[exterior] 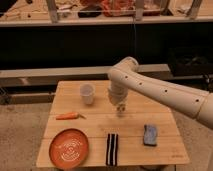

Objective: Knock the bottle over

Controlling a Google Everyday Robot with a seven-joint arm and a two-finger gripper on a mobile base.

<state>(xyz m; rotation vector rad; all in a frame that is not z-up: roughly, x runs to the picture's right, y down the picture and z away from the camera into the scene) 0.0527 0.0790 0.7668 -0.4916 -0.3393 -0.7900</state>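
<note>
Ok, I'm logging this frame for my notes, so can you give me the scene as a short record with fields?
table: wooden, light top
gripper: pointing down over the table's middle, right of the cup
bottle: right at the gripper, mostly hidden; upright or tipped cannot be told
cup: white, upright, back left
carrot: lying at the left edge
plate: orange, front left
striped item: black and white, front centre
blue item: front right
</note>
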